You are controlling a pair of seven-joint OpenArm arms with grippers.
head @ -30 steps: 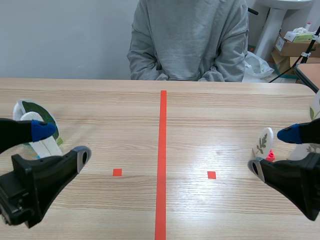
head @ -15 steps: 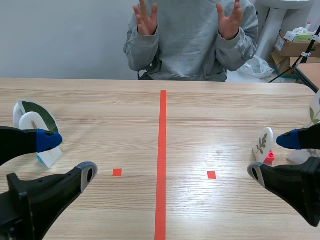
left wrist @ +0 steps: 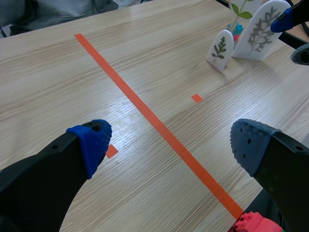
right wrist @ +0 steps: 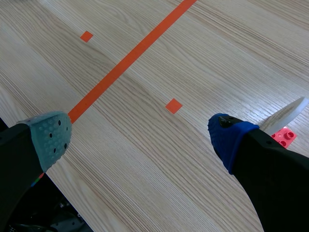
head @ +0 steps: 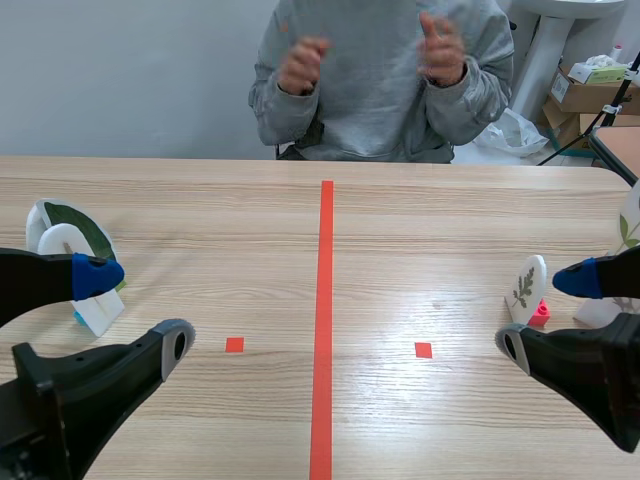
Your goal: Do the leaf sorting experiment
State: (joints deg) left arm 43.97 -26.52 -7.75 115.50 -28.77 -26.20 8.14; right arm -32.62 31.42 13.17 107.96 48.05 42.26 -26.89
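Both grippers idle well above the table (head: 400, 250), nothing held. Left gripper (left wrist: 171, 141): fingers wide apart, bare wood and the orange tape between them. Right gripper (right wrist: 137, 135): fingers wide apart too, only a tape square between them.

Task things: leaf cards standing upright at both table ends. Left end: a dark green leaf card (head: 72, 228) with a smaller white card in front, just behind the left gripper's blue pad. Right end: a small sprig card (head: 526, 287) on a pink brick (head: 541, 313), right beside the right gripper's fingers. The left wrist view shows 2 more cards behind it, incl. a big fern card (left wrist: 263, 30).

Risks, my judgement:
- Cards are thin and tall on small bases, so a finger clipping one on approach likely tips it.
- Right cards stand close together; grabbing 1 may knock a neighbour.
- A flat card may slip or twist between the pads.
- The person's hands (head: 300, 62) are raised across the table; a far reach could meet them.

Writing: none readable. Cards carry leaf prints only; labels on the cardboard boxes (head: 590, 85) are too small to read.
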